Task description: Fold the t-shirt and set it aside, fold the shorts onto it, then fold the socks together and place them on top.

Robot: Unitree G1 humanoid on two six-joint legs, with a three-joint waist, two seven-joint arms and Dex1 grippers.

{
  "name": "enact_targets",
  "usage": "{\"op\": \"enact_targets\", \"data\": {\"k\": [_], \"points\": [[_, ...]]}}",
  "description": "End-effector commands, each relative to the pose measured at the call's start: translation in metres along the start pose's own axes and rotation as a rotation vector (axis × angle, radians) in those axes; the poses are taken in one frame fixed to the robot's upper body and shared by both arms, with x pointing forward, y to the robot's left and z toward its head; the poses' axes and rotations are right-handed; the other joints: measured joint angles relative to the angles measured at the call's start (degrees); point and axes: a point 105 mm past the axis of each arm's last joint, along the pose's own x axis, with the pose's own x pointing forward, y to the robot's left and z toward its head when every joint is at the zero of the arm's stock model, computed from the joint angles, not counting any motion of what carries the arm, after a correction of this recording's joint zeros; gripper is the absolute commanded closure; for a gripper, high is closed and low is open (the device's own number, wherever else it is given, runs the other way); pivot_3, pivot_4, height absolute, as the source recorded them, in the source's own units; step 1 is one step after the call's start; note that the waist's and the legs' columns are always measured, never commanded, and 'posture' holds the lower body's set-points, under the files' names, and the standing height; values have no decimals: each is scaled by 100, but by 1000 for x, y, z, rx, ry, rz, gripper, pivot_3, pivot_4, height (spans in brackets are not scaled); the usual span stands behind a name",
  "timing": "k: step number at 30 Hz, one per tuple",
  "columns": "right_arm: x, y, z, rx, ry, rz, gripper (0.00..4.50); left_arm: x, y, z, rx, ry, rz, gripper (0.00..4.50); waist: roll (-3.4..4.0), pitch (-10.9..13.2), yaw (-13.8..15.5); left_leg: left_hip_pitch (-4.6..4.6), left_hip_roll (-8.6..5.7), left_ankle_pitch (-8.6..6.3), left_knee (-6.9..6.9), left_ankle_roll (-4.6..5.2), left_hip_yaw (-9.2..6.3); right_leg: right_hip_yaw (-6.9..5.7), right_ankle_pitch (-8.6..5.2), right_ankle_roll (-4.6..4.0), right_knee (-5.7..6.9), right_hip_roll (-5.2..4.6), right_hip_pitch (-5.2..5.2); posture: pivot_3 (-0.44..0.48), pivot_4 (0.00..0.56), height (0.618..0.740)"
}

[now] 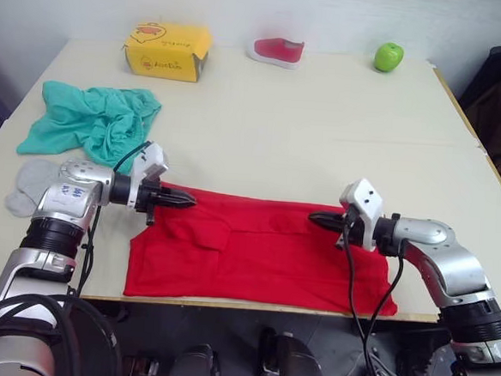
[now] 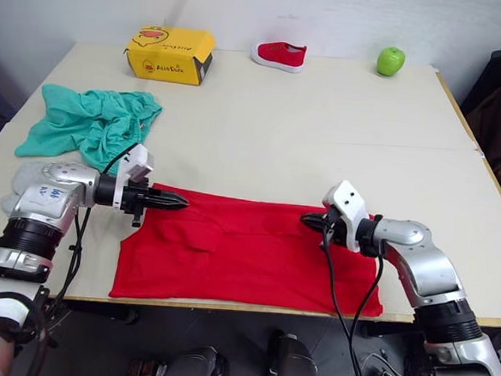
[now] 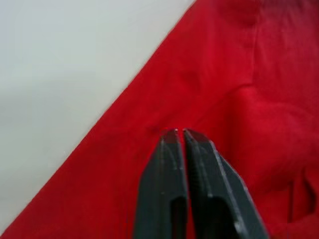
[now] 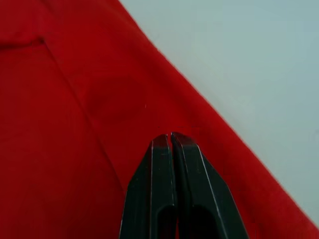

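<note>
Two grippers hover over the t-shirt (image 1: 259,253), which lies folded into a band along the table's (image 1: 323,133) near edge: the left gripper (image 1: 188,200) and right gripper (image 1: 315,217) both clenched, apparently on nothing. For the next fold, pinch matching corners and lift evenly (sagging spoils it). Farther left lie the socks (image 1: 29,183) and shorts (image 1: 92,121). The yellow box's (image 1: 167,50) print is roughly readable.
</note>
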Motion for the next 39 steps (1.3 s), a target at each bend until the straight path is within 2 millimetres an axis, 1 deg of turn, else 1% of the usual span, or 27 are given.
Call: {"op": "enact_targets", "data": {"k": [1,3,7,10,12,13,15,17,19,20,21,22,23,24,26,27,29,31,32,35,39], "points": [[-9,-19,-15,22,67,-141,4500,-5,18,-13,62,94,102,4474,0,0,-6,0,0,0,0,0,-1,0,0,0,0,0,0,0,150,740],[-18,-27,-26,54,106,-196,4500,-10,24,-21,70,124,138,4474,-4,-3,-11,4,1,0,-1,0,1,1,0,0,2,0,1,0,150,740],[-47,-35,-46,69,182,-257,4500,-20,35,-29,58,131,203,4474,-15,-17,-1,12,0,0,0,0,1,2,0,0,4,-4,9,0,150,740],[-67,-43,-54,76,209,-304,4500,-23,46,-23,73,100,282,4474,-36,-33,22,13,-1,0,-1,0,-1,0,0,1,1,-7,12,0,150,740],[-75,-47,-53,71,206,-327,4500,-25,52,-16,89,70,326,4474,-44,-38,32,14,-1,0,0,0,-2,-1,1,1,1,-7,13,0,150,740],[-77,-48,-49,70,185,-331,4500,-26,54,-10,101,45,334,4474,-45,-38,31,14,-1,0,0,0,-2,0,1,1,2,-7,14,0,150,740],[-75,-50,-24,62,82,-317,4500,-30,54,16,134,-53,323,4474,-45,-37,29,12,-1,0,0,0,-1,0,1,2,4,-7,10,0,150,740],[-70,-48,-3,63,3,-292,4500,-35,48,39,170,-130,282,4474,-49,-35,-8,5,1,0,1,0,-1,-2,1,1,5,-5,4,0,150,740],[-64,-46,9,63,-35,-274,4500,-36,35,57,171,-199,202,4474,-49,-35,-34,3,2,0,2,-1,-1,-2,1,1,8,-4,1,0,150,740],[-59,-44,13,65,-46,-264,4500,-36,27,63,171,-218,161,4474,-49,-35,-38,3,2,0,2,-1,-1,-2,1,1,8,-4,1,0,150,740],[-53,-42,15,68,-55,-251,4500,-33,18,63,167,-213,117,4474,-48,-35,-40,3,3,1,1,-1,-2,-1,1,1,7,-3,1,0,150,740],[-48,-40,17,70,-58,-240,4500,-31,10,61,162,-200,80,4474,-47,-36,-44,5,3,1,0,-1,-2,0,1,1,7,-3,2,0,150,740],[-42,-36,16,67,-55,-224,4500,-27,0,56,161,-170,31,4474,-44,-38,-50,8,3,1,-1,-2,-1,2,1,1,7,-2,3,0,150,740],[-35,-32,14,63,-47,-206,4500,-25,-11,46,162,-122,-18,4474,-41,-39,-53,12,3,1,-5,-2,1,6,1,1,6,-1,3,0,150,740],[-25,-27,8,56,-20,-184,4500,-22,-23,27,154,-40,-70,4474,-41,-39,-65,13,4,1,-6,-2,5,9,0,0,6,2,2,0,150,740],[-21,-26,4,56,-5,-180,4500,-22,-26,20,147,-17,-74,4474,-41,-39,-55,13,5,1,-6,-3,4,9,-1,-1,6,3,2,0,150,740],[-15,-25,-3,53,22,-174,4500,-21,-23,9,119,22,-47,4474,-41,-38,-30,7,5,1,-1,-4,2,8,-1,-1,5,3,1,0,150,740],[-10,-25,-9,52,40,-173,4500,-23,-27,-5,125,82,-60,4474,-42,-38,-11,0,3,1,4,-3,-5,4,-1,-1,4,-1,1,0,150,740],[-9,-25,-11,52,47,-173,4500,-24,-32,-9,124,93,-86,4474,-42,-38,-19,0,2,0,3,-2,-4,5,0,-1,2,-2,2,0,150,740],[-6,-26,-16,48,65,-179,4500,-29,-49,-12,76,86,-166,4474,-42,-38,-30,2,3,0,-3,-1,-4,4,0,-1,-5,-2,2,0,150,740],[-2,-28,-19,56,61,-188,4500,-38,-74,-22,39,128,-287,4474,-42,-38,-40,5,5,0,-4,-2,-3,5,-1,-1,-3,-2,3,0,150,740]]}}
